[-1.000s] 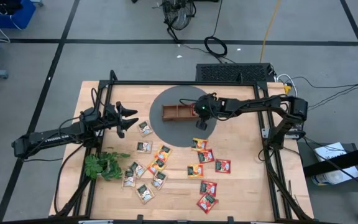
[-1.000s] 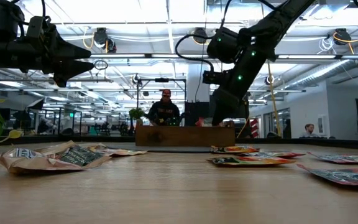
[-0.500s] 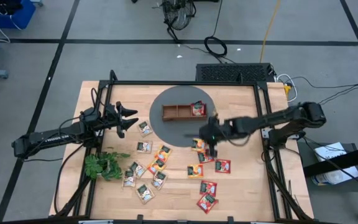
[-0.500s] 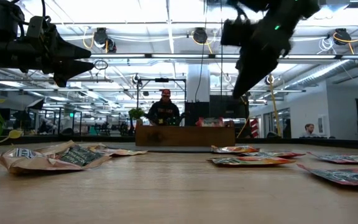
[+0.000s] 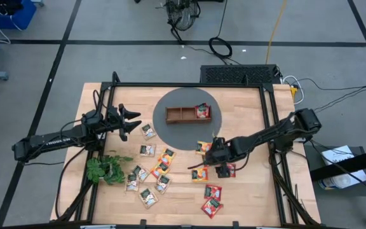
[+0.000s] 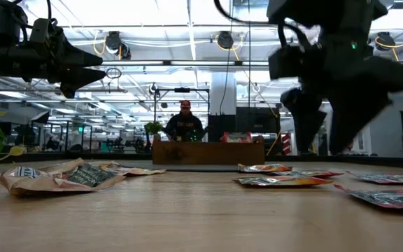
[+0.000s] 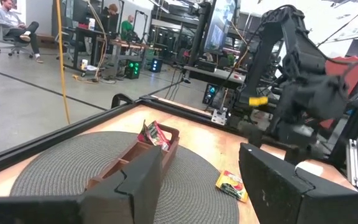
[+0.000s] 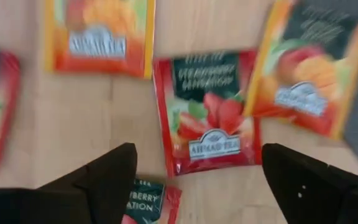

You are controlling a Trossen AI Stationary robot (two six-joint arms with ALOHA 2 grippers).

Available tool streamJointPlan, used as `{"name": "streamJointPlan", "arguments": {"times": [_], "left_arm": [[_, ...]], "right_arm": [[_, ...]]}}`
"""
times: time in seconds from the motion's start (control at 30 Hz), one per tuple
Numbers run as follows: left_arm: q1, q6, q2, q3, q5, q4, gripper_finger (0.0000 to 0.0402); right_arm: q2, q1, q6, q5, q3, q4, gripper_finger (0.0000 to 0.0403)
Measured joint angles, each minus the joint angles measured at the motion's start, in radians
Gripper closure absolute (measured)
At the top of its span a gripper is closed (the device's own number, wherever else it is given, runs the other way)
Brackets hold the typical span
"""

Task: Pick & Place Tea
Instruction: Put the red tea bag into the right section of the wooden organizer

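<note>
Several tea sachets lie flat on the wooden table in two loose groups, one to the left (image 5: 150, 166) and one to the right (image 5: 212, 191). One red sachet (image 5: 201, 111) sits in the right compartment of the brown tray (image 5: 178, 115), which stands on a round grey mat (image 5: 164, 127). My right gripper (image 5: 217, 160) hovers open, pointing steeply down over the right group. A red sachet (image 8: 207, 112) lies just ahead of its fingers (image 8: 107, 180), untouched. My left gripper (image 5: 131, 121) waits open and level above the table, left of the mat.
A green plant sprig (image 5: 105, 169) lies near the table's left edge. A black frame (image 5: 183, 85) runs along the table's far and side edges. Bare wood shows between the two sachet groups (image 5: 183, 184). A person (image 6: 185, 126) stands in the room beyond the tray.
My right gripper has swung from over the tray's right compartment toward the table's near edge, tipping further down, and now hangs over the right sachet group. Its fingers have opened wide. A red sachet now stays in the tray's right compartment.
</note>
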Motion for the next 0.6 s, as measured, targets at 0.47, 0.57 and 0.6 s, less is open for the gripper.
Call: {"name": "streamJointPlan", "arguments": {"times": [0.47, 0.57, 0.6], "left_arm": [[0.0, 0.0, 0.0, 0.0, 0.0, 0.0, 0.0188], [0.0, 0.0, 0.0, 0.0, 0.0, 0.0, 0.0188], [0.0, 0.0, 0.0, 0.0, 0.0, 0.0, 0.0188]], "right_arm": [[0.06, -0.061, -0.034, -0.02, 0.0, 0.051, 0.008], [0.071, -0.089, -0.036, -0.095, 0.0, 0.06, 0.008], [0.079, -0.097, -0.033, -0.118, 0.0, 0.066, 0.008]]}}
